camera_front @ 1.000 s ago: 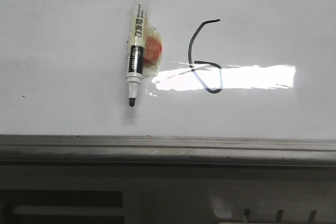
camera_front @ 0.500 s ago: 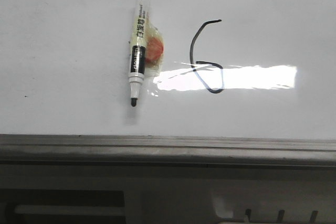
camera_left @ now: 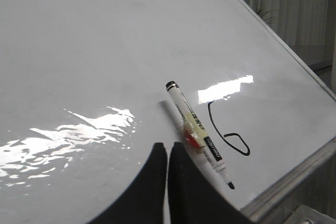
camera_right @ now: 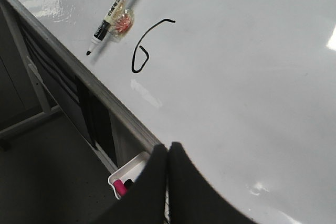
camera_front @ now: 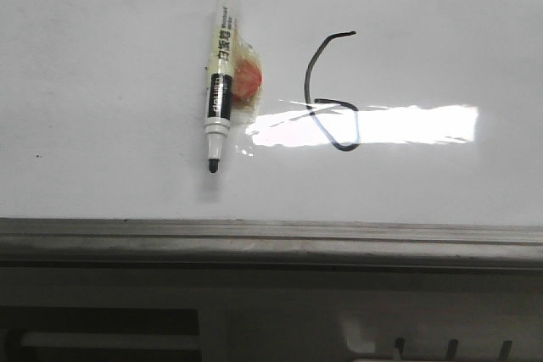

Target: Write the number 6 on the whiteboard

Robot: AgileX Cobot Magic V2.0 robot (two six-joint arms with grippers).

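Note:
The whiteboard (camera_front: 102, 82) is glossy white with a grey frame strip (camera_front: 271, 239) along its near edge. A thin black hand-drawn number 6 (camera_front: 327, 95) is on it, also seen in the left wrist view (camera_left: 226, 135) and the right wrist view (camera_right: 144, 45). A white marker (camera_front: 222, 65) with a black tip and a taped orange blob lies on the board left of the 6, uncapped. My left gripper (camera_left: 168, 148) is shut and empty, above the board well away from the marker (camera_left: 199, 132). My right gripper (camera_right: 168, 149) is shut and empty over the board's edge, away from the 6.
A bright glare band (camera_front: 382, 125) crosses the lower loop of the 6. A small white tray (camera_right: 128, 174) holding a pink item hangs below the board's edge. Dark frame parts (camera_right: 89, 114) lie beneath the board.

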